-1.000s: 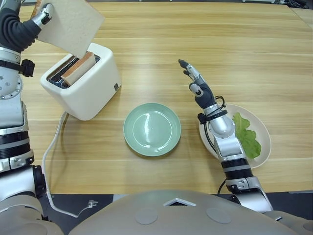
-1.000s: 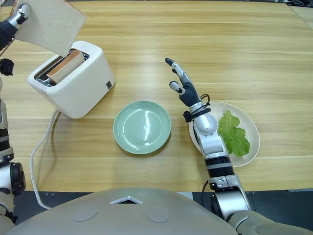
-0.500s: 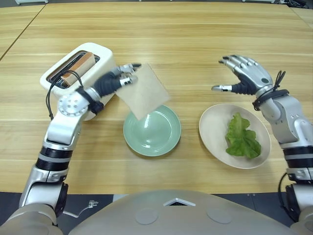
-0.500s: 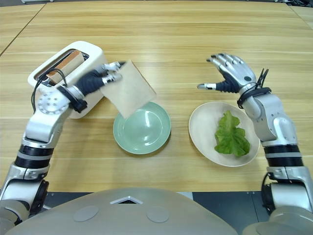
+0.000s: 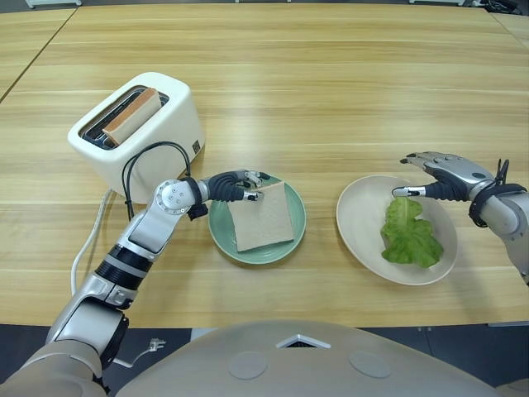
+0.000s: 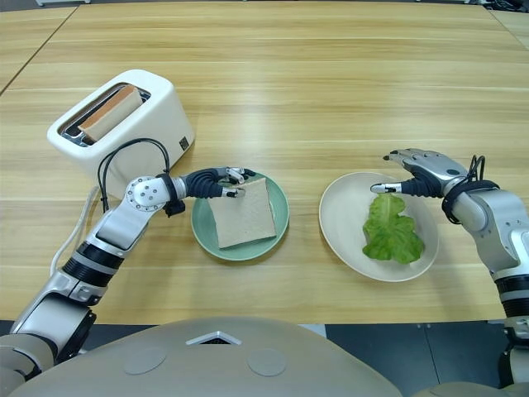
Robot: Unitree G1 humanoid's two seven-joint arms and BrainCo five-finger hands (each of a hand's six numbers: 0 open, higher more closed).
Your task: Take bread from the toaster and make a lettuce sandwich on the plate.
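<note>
Lettuce (image 5: 409, 234) lies in the dish (image 5: 355, 223) at lower right of the frame, its long axis running top to bottom. My right hand (image 5: 442, 174) hovers empty, fingers spread, just over its upper end. My left hand (image 5: 235, 184) pinches a corner of the bread slice (image 5: 262, 217), which is tilted over the green plate (image 5: 291, 248).

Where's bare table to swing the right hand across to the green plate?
Free: the strip of table between green plate and beige plate, and the far half beyond them. Crowded: left of the green plate, where the left hand grips the bread slice beside the toaster.
</note>
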